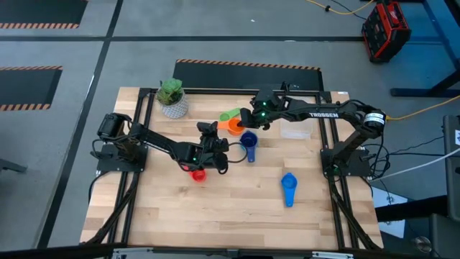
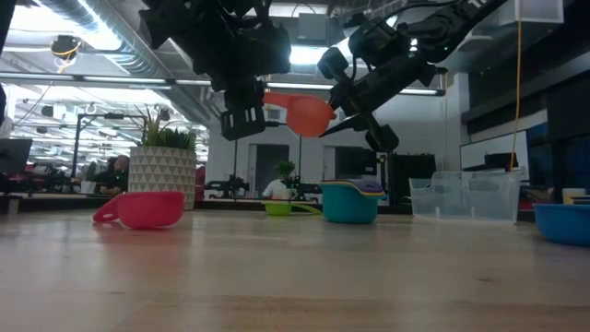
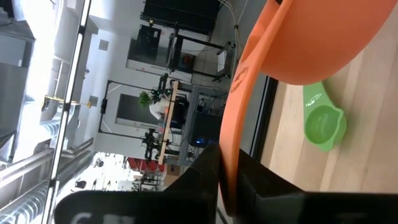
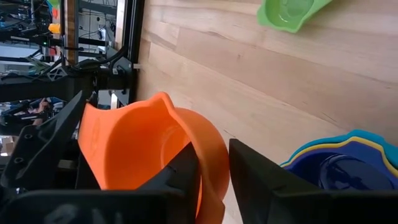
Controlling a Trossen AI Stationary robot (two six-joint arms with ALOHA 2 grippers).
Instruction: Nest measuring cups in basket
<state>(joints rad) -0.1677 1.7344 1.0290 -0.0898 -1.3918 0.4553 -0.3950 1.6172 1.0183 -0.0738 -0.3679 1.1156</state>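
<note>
1. Our left gripper [image 3: 227, 186] is clamped on the flat handle of the orange cup [image 2: 304, 112], held in the air above the table.
2. Our right gripper [image 4: 214, 171] pinches that cup's rim, one finger inside the bowl: we judge this a handover.
3. Next, one gripper must let go.
4. The stacked blue cups [image 1: 249, 142] sit below; the basket [image 2: 466, 195] stands apart, empty; red cup [image 2: 143, 208], green cup [image 4: 289, 12] and a lone blue cup [image 1: 288, 188] wait.

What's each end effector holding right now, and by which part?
Both hold the orange plastic measuring cup, lifted off the table: left end effector shut on its flat handle, right end effector pinching the bowl's rim.
</note>
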